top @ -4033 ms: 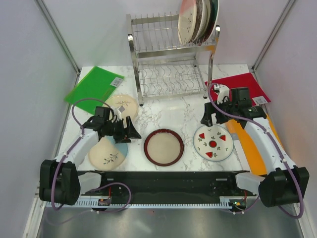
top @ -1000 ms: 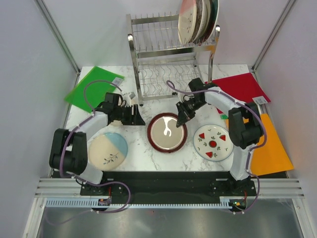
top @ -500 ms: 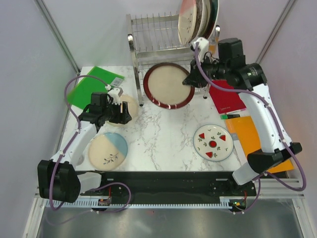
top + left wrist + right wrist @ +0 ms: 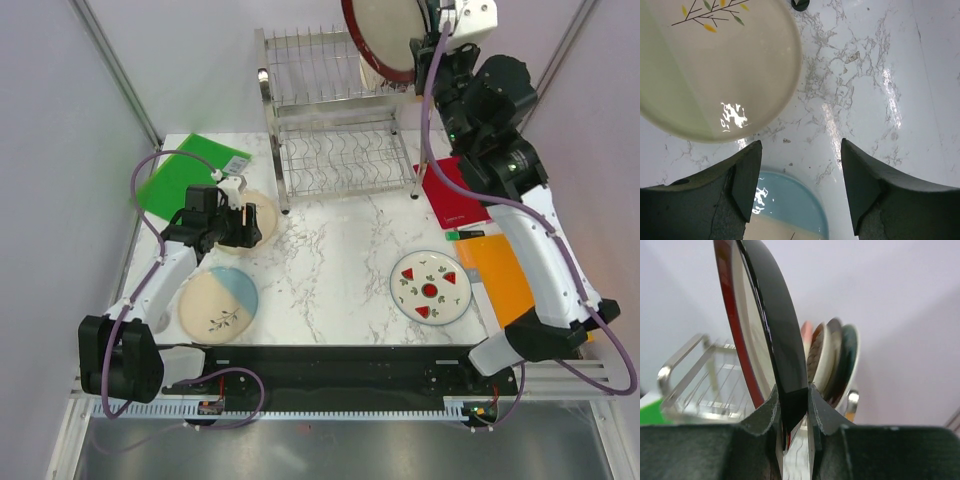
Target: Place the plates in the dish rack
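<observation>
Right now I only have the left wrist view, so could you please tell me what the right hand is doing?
Observer: The right hand is shut on the red-rimmed plate, holding it upright, high up at the rack.
Operator: Thank you. Is anything in the rack?
Observer: Yes, the racked plates stand at the right end of its top tier, beside the held one.
Operator: Is any plate lying outside my view?
Observer: The watermelon plate lies flat on the table, on the right side.
</observation>
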`<state>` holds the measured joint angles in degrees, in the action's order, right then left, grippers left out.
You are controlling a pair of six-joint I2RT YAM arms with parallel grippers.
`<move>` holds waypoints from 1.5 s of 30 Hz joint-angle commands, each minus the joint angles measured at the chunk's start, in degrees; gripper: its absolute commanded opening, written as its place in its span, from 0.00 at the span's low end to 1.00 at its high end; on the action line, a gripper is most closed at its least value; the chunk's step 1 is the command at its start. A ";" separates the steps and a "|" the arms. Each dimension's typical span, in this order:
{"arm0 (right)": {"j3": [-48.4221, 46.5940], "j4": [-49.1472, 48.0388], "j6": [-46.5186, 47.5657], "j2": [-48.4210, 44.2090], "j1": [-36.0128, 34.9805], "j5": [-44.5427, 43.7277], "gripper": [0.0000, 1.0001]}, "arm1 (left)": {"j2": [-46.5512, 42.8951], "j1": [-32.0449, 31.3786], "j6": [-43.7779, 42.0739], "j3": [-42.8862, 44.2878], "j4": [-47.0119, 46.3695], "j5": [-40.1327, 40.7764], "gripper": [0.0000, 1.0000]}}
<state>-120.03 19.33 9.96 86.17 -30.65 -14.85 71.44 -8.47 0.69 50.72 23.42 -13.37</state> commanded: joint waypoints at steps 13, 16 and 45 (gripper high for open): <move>-18.75 -30.50 19.14 21.75 -8.46 -34.54 0.00 | 0.45 0.03 5.63 1.22 -4.08 2.64 0.71; -17.61 -29.00 18.00 21.76 -8.46 -34.89 0.00 | 0.81 -0.06 7.83 1.92 -4.43 3.69 0.70; -22.53 -22.05 12.90 33.01 -8.11 -38.84 0.00 | 0.98 -0.06 11.97 -0.62 -9.01 7.12 0.70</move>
<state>-137.43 5.10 23.83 119.74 -39.11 -51.46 72.18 -8.49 10.85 50.39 17.08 -7.51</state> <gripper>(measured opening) 0.235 0.706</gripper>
